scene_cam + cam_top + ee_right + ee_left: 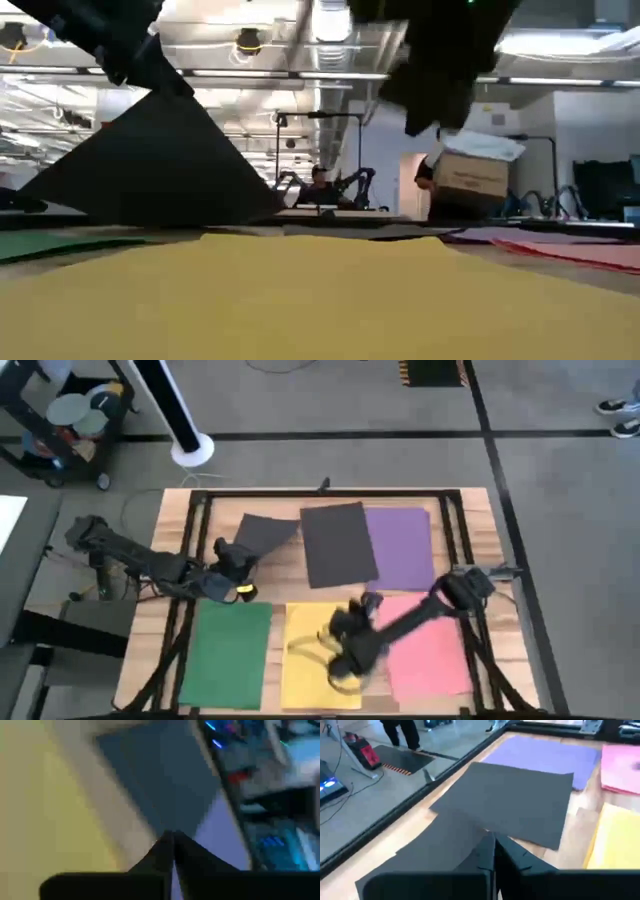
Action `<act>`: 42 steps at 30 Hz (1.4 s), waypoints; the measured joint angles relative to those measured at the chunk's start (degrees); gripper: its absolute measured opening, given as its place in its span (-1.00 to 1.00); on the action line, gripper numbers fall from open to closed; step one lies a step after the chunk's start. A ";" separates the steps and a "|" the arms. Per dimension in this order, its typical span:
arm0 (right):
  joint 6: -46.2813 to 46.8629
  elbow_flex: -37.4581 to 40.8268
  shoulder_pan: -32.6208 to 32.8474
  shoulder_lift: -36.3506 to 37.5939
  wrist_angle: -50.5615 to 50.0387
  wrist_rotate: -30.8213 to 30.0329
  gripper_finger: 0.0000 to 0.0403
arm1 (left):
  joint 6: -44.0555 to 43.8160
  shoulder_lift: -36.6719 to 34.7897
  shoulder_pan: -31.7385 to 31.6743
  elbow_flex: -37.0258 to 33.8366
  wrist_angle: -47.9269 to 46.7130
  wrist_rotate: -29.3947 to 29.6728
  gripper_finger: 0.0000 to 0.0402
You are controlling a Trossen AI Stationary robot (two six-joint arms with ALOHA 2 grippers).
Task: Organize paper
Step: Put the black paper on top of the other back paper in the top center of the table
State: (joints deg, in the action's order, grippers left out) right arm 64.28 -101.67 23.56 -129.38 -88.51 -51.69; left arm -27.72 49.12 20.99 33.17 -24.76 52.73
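most of the paper looks sorted on the desk [175,540]: green sheet [226,653], yellow sheet [315,655] and pink sheet [428,645] in the near row, purple sheet [400,547] and one dark grey sheet [338,544] flat behind. my left hand [232,568] is pinched tight on the second dark grey sheet [262,536], tilted off the desk and, i judge, left to lay down. my right hand [340,660] hangs over the yellow sheet, fingers together, holding nothing.

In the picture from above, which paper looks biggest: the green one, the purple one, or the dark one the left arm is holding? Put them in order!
1. Green sheet: looks biggest.
2. Purple sheet: comes next.
3. Lifted dark grey sheet: looks smallest, but it is tilted in the left pincer, so partly hidden.
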 joint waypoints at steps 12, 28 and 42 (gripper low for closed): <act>-20.00 13.59 -14.56 4.05 36.60 6.52 -1.00 | 1.55 -0.02 0.00 0.00 1.47 -1.16 -1.00; -31.66 18.59 -19.80 4.19 66.27 25.01 -1.00 | 3.28 -0.02 0.00 0.00 3.22 -0.86 -1.00; -34.35 10.61 -17.65 4.44 57.13 18.44 -1.00 | 7.82 -0.02 0.00 0.02 9.84 -0.13 -1.00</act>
State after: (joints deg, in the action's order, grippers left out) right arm 29.93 -91.06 5.90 -124.95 -31.38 -33.25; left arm -19.90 49.10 20.99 33.19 -14.92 52.60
